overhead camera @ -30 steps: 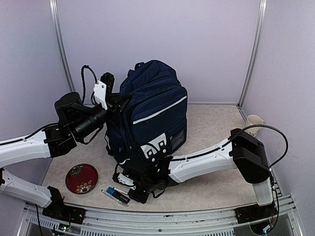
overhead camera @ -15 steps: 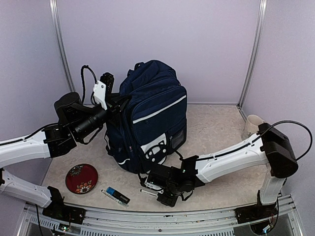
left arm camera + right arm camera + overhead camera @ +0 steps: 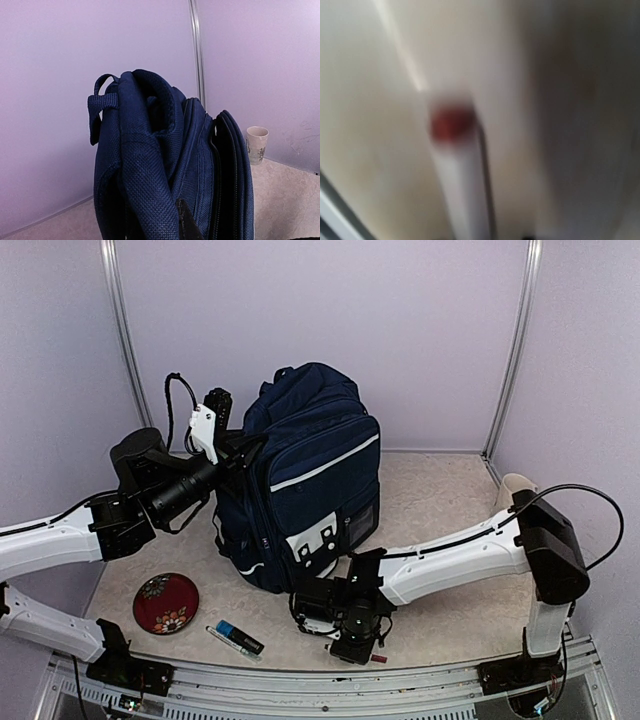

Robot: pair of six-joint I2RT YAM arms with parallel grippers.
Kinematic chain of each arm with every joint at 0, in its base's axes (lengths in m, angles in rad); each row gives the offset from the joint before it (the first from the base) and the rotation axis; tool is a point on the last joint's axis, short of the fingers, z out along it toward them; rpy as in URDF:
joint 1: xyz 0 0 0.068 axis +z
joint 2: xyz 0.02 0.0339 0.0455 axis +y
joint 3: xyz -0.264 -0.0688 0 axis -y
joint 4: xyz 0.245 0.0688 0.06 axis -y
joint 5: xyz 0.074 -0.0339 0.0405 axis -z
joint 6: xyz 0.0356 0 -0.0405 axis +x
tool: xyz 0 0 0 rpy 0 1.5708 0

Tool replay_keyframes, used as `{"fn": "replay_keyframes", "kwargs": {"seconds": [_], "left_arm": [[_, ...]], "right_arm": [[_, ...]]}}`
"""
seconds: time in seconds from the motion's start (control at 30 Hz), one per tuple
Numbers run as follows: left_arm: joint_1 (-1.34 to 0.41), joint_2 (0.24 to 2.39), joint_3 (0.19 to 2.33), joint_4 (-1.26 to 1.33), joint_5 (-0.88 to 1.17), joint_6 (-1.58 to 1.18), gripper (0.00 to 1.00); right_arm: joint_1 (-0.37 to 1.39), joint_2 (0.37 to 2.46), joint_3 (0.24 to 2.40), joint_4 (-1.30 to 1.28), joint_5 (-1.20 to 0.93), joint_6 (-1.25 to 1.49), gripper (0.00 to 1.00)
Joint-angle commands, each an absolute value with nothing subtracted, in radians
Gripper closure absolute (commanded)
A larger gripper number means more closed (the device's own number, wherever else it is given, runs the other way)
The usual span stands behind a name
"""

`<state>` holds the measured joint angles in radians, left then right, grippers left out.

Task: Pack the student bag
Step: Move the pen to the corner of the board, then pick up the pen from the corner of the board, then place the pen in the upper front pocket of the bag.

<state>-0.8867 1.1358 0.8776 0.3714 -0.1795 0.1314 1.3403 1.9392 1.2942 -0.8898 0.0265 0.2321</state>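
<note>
The student bag (image 3: 315,475), navy with a white stripe and a white patch, stands upright mid-table, and its top fills the left wrist view (image 3: 150,165). My left gripper (image 3: 238,446) is shut on the fabric at its upper left edge. One dark fingertip (image 3: 189,227) presses into the weave. My right gripper (image 3: 350,633) hangs low over the table in front of the bag. A white pen (image 3: 457,175) with a red end runs up from the bottom of the blurred right wrist view. That red end (image 3: 378,657) shows beside the gripper, whose jaws are hidden.
A red patterned dish (image 3: 165,602) lies front left. A blue and black stick (image 3: 238,637) lies near the front rail. A white cup (image 3: 517,490) stands at the right wall, also in the left wrist view (image 3: 257,144). Metal posts stand in the back corners.
My right gripper has swung right from beside the blue and black stick, and is still moving in front of the bag. The pen's red end now shows at its right. Left arm and bag unmoved.
</note>
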Motion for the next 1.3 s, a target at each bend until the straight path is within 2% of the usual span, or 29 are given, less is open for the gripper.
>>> {"fn": "replay_keyframes", "kwargs": {"seconds": [0.0,0.07,0.2,0.23,0.37,0.53,0.67,0.83,0.9,0.97,1.1,1.27], "left_arm": [[-0.872,1.095,0.900,0.462,-0.206,0.133,1.00],[-0.871,1.086,0.892,0.466,-0.212,0.136,1.00],[-0.870,1.084,0.890,0.470,-0.217,0.142,1.00],[-0.870,1.085,0.890,0.472,-0.215,0.143,1.00],[-0.871,1.101,0.899,0.462,-0.201,0.150,1.00],[-0.873,1.114,0.902,0.449,-0.148,0.155,1.00],[-0.877,1.122,0.903,0.445,-0.127,0.159,1.00],[-0.894,1.132,0.917,0.422,-0.099,0.187,1.00],[-0.908,1.138,0.924,0.409,-0.097,0.204,1.00],[-0.919,1.143,0.931,0.403,-0.095,0.212,1.00],[-0.932,1.152,0.942,0.394,-0.087,0.218,1.00],[-0.933,1.149,0.939,0.400,-0.092,0.212,1.00]], "right_arm": [[1.325,2.037,1.368,-0.921,0.085,0.166,0.68],[1.325,2.051,1.374,-0.933,0.097,0.154,0.76],[1.326,2.046,1.374,-0.955,0.105,0.151,0.98],[1.325,2.035,1.374,-0.952,0.109,0.153,1.00],[1.330,1.930,1.384,-0.892,0.108,0.126,1.00],[1.330,1.671,1.391,-0.682,0.079,-0.001,1.00],[1.285,1.438,1.363,-0.366,-0.020,-0.165,1.00],[1.086,1.245,1.266,0.138,-0.254,-0.236,1.00],[1.010,1.242,1.238,0.308,-0.283,-0.250,1.00],[0.970,1.279,1.256,0.375,-0.305,-0.263,1.00],[0.913,1.388,1.335,0.373,-0.388,-0.256,1.00],[0.871,1.462,1.386,0.254,-0.466,-0.242,1.00]]}}
